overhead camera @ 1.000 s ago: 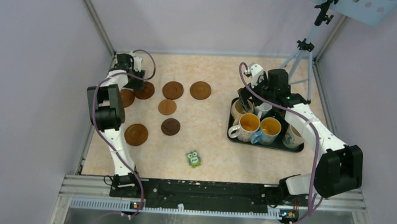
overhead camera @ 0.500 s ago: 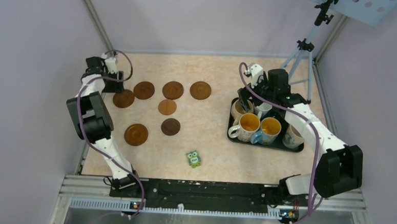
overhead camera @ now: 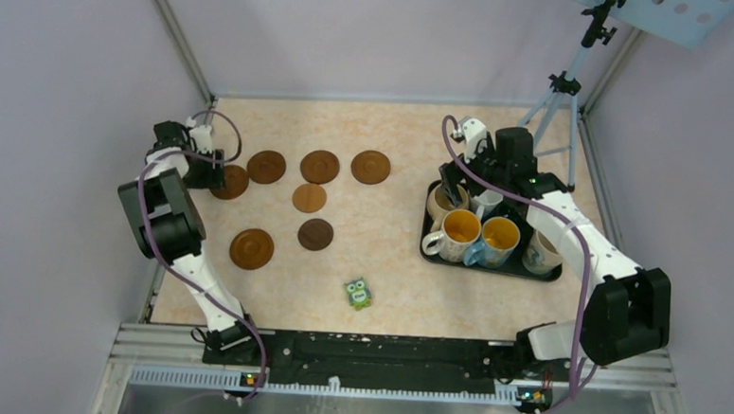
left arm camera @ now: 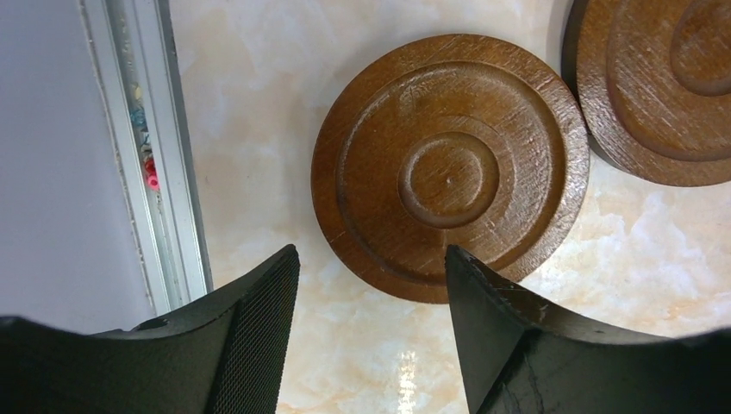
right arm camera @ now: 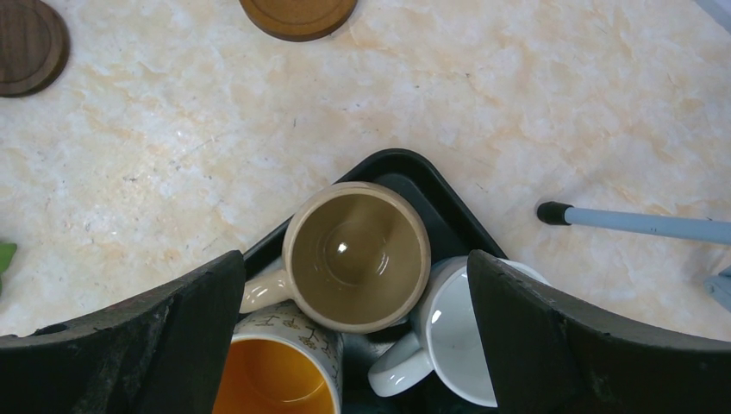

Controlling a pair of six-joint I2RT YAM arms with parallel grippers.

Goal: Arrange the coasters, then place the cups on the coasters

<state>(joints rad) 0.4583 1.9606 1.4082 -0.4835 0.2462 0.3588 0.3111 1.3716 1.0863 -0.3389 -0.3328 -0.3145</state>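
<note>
Several brown coasters lie on the left half of the table: a back row [overhead camera: 267, 167], [overhead camera: 320, 167], [overhead camera: 371, 166] and others nearer [overhead camera: 310, 197], [overhead camera: 315, 234], [overhead camera: 251, 248]. My left gripper [overhead camera: 206, 168] hangs open over the far-left ringed coaster [overhead camera: 232, 183] [left arm camera: 450, 168], its fingertips [left arm camera: 276, 285] empty at the disc's near edge. A neighbouring coaster [left arm camera: 664, 86] touches the view's top right. The cups stand crowded in the black tray [overhead camera: 493, 270]. My right gripper [right arm camera: 355, 259] is wide open above the beige cup [right arm camera: 358, 256], with a white cup [right arm camera: 465, 336] and an orange-lined cup [right arm camera: 271, 375] beside it.
A small green owl figure [overhead camera: 358, 293] sits near the front middle. A tripod [overhead camera: 558, 103] stands at the back right, one leg [right arm camera: 638, 222] reaching close to the tray. The metal frame rail [left arm camera: 146, 155] and the left wall are right beside my left gripper.
My left gripper swung left from the second coaster of the back row to the far-left one, then came slightly nearer, and its jaws widened. The right arm stayed still.
</note>
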